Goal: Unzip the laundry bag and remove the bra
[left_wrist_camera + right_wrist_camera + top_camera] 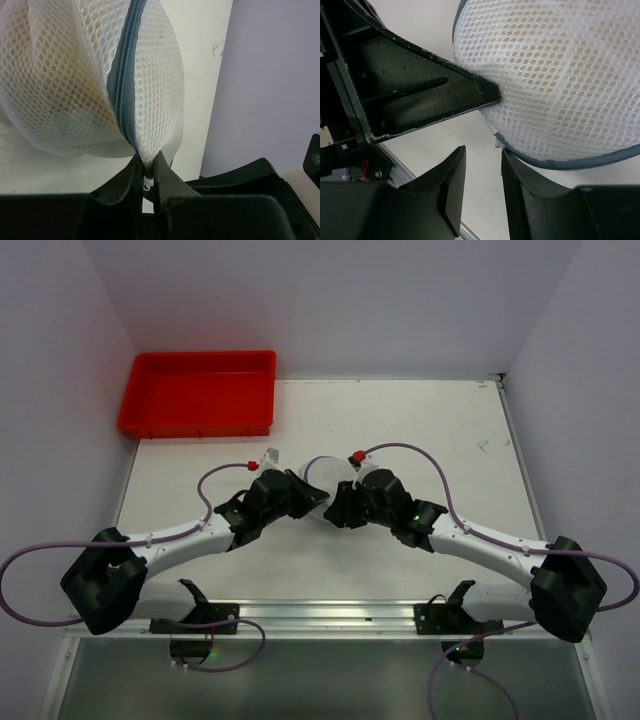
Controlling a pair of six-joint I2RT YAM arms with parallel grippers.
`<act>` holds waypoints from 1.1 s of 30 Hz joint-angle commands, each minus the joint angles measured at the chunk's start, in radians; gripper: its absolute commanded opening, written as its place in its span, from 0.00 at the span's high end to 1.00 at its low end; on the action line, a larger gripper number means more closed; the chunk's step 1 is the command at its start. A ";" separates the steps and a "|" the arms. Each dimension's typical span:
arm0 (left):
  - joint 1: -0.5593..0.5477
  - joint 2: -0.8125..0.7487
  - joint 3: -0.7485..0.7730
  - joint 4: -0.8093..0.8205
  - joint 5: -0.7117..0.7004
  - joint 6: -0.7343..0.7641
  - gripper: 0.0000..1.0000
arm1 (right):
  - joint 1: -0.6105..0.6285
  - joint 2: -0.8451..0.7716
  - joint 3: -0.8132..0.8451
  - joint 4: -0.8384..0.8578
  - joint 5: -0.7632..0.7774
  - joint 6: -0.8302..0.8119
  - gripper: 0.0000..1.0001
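Observation:
The laundry bag (326, 474), a round white mesh pouch with a grey-blue zipper band (125, 75), sits mid-table between both grippers. My left gripper (146, 162) is shut on the bag's mesh edge (150, 150) beside the zipper, and the bag (70, 85) bulges above it. My right gripper (483, 152) is open with only bare table between its fingers. Its right finger (530, 190) sits just under the bag's zipper rim (560, 162), beside a small white tab (498, 143). The bra is hidden; only a beige tint shows through the mesh (555, 75).
A red plastic tray (198, 392) stands at the back left corner. Pale walls close in the table (450, 430) on the left, back and right. The left gripper's finger (435, 95) presses against the bag near my right gripper.

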 commanded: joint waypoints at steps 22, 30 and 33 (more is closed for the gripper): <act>-0.012 -0.057 0.059 -0.035 0.035 -0.092 1.00 | 0.007 0.021 -0.066 0.242 0.197 0.026 0.71; -0.014 -0.071 0.058 -0.036 0.034 -0.103 1.00 | 0.007 0.025 -0.090 0.280 0.231 0.026 0.84; -0.014 -0.076 0.058 -0.036 0.031 -0.104 1.00 | 0.007 0.022 -0.107 0.307 0.236 0.022 0.87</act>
